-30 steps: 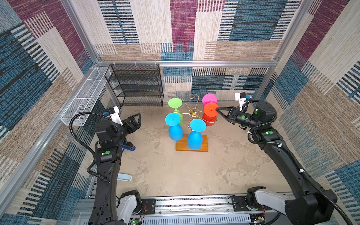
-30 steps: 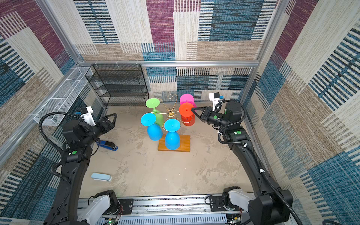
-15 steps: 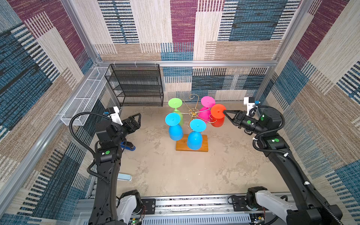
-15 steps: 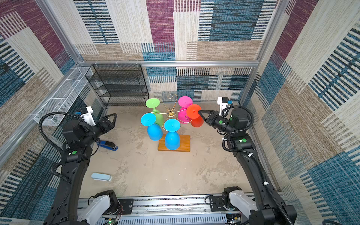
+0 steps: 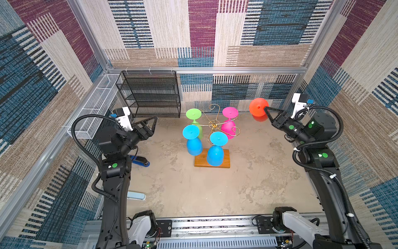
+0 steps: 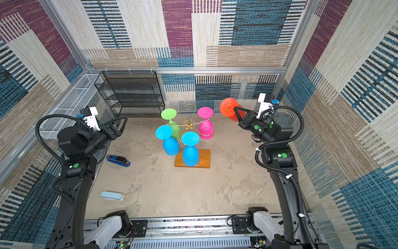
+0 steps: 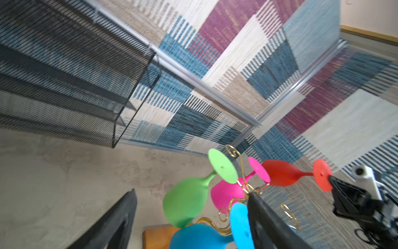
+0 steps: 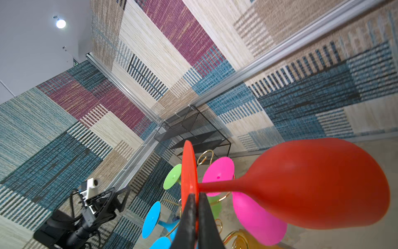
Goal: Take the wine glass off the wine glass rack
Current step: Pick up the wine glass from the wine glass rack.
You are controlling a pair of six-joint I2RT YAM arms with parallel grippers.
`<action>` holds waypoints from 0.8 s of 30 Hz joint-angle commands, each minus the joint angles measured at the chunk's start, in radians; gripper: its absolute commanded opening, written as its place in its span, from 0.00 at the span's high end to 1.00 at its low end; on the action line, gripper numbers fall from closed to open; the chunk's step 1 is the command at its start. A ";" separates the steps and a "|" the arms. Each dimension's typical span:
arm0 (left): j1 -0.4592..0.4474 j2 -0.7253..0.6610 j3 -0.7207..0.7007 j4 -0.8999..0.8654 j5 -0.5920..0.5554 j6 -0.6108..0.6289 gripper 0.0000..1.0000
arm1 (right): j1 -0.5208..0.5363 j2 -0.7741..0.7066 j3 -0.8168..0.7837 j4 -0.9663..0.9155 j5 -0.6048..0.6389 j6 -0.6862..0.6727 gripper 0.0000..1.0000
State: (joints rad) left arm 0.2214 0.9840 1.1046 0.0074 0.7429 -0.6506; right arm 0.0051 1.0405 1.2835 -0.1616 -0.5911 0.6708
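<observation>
Patchwork woven wall panels (image 5: 269, 54) of blue, maroon and beige enclose a mottled beige tabletop (image 5: 215, 189). A second ago the orange-red plastic wine glass (image 5: 256, 106) hung on the thin gold wire rack (image 5: 213, 124), close against the pink glass (image 5: 230, 112). Now it is in the air at the far right, well apart from every scroll-ended arm. The right gripper (image 5: 265, 108) is pinched tight on the rim of the glass's round foot. Judging by that gap, the removal itself is done and only setting the glass down remains.

The pink glass, a green glass (image 5: 193, 113) and two blue glasses (image 5: 190, 132) remain hanging. The left gripper (image 5: 152, 127) hovers left of the rack with its jaws spread wide, holding nothing.

No brand or writing is legible; the arms carry only plain green dot stickers (image 5: 291, 127).
</observation>
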 commanded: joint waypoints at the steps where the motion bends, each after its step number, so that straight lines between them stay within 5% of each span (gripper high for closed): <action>1: -0.017 0.026 0.068 0.095 0.119 -0.112 0.18 | 0.000 0.046 0.081 0.022 -0.003 -0.138 1.00; 6: -0.125 0.122 0.172 0.158 0.188 -0.169 0.25 | 0.013 0.105 0.159 0.102 -0.050 -0.162 1.00; 14: -0.358 0.282 0.386 0.158 0.234 -0.154 0.31 | 0.217 0.242 0.396 0.045 -0.063 -0.306 1.00; 24: -0.450 0.447 0.492 0.415 0.313 -0.371 0.37 | 0.374 0.335 0.465 0.052 -0.107 -0.357 1.00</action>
State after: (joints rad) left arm -0.2195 1.4139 1.5715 0.2798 1.0084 -0.9283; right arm 0.3569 1.3617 1.7283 -0.1318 -0.6689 0.3389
